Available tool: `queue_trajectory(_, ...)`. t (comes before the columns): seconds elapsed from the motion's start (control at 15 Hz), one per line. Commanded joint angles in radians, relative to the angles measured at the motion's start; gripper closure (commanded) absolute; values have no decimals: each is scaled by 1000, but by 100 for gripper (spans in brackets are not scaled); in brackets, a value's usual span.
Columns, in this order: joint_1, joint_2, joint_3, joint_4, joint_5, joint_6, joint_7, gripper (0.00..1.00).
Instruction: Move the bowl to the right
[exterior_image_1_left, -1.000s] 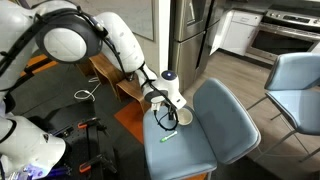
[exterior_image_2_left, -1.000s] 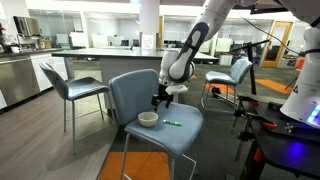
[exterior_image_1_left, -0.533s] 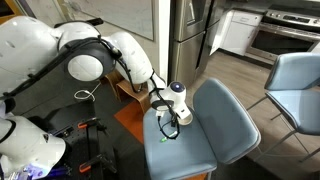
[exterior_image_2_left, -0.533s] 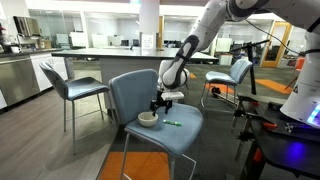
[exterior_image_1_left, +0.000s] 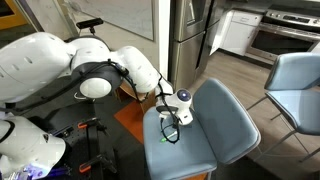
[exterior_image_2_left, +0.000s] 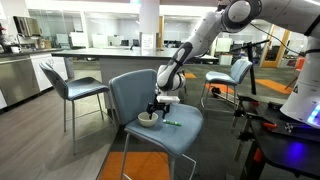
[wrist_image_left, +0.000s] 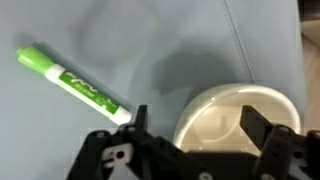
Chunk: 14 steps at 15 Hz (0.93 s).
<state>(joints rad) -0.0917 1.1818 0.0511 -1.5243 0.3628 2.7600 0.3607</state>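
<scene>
**Spread jaws astride the rim of the bowl on a chair seat**

The black robot gripper (wrist_image_left: 197, 120) has its jaws spread, one outside the rim and one over the beige inside of the small round cream bowl (wrist_image_left: 218, 128). Just beside lies a thin green marker (wrist_image_left: 70, 80) on the blue-grey padded surface (wrist_image_left: 190, 40). Both exterior views show the gripper low over the seat.

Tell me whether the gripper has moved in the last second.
Yes. The gripper has dropped lower against the chair backrest, down to the bowl.

Glossy bowl (wrist_image_left: 212, 118) (matt chair seat (wrist_image_left: 150, 40))
</scene>
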Motion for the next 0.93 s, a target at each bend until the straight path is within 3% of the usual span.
queue_trajectory(0.0, -18, 56, 15, 89, 38, -86, 21, 26)
queue_trajectory(0.6, -13, 98, 8, 161, 44, -81, 17, 95)
queue_trajectory(0.67, -14, 92, 7, 154, 44, -87, 17, 99)
queue_trajectory(0.87, -18, 62, 8, 108, 44, -65, 4, 97)
